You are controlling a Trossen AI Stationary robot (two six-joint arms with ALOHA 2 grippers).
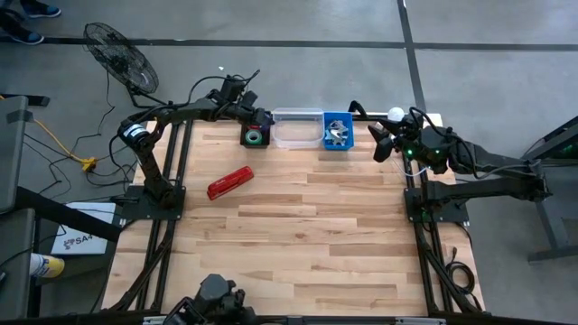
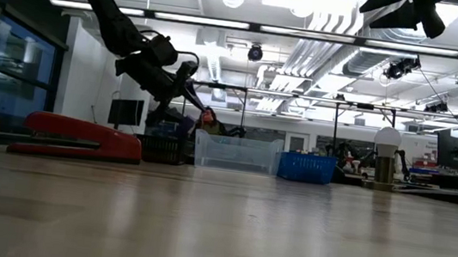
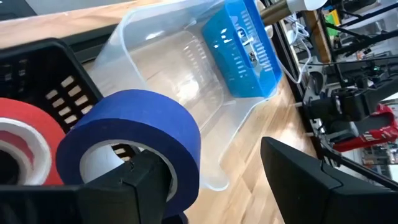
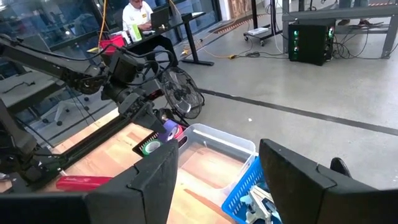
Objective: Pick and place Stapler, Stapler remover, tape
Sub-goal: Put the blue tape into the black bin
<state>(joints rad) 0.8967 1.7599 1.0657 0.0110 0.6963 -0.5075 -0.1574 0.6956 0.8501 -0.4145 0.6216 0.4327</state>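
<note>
The left gripper (image 3: 205, 180) is hanging over the black basket (image 1: 254, 135) at the far edge of the worktop (image 1: 298, 235), its fingers apart with a blue tape roll (image 3: 134, 140) against one of them; whether they are gripping it I cannot tell. To place it well, I would lower it squarely beside the red roll (image 3: 22, 146) before backing off. The red stapler (image 1: 229, 182) is lying alone nearer the middle. The right gripper (image 1: 384, 143) is waiting, fingers apart, past the blue basket (image 1: 337, 132) and clear tub (image 1: 297, 129). Beyond, a floor fan (image 1: 120, 59) is standing on grey concrete.
</note>
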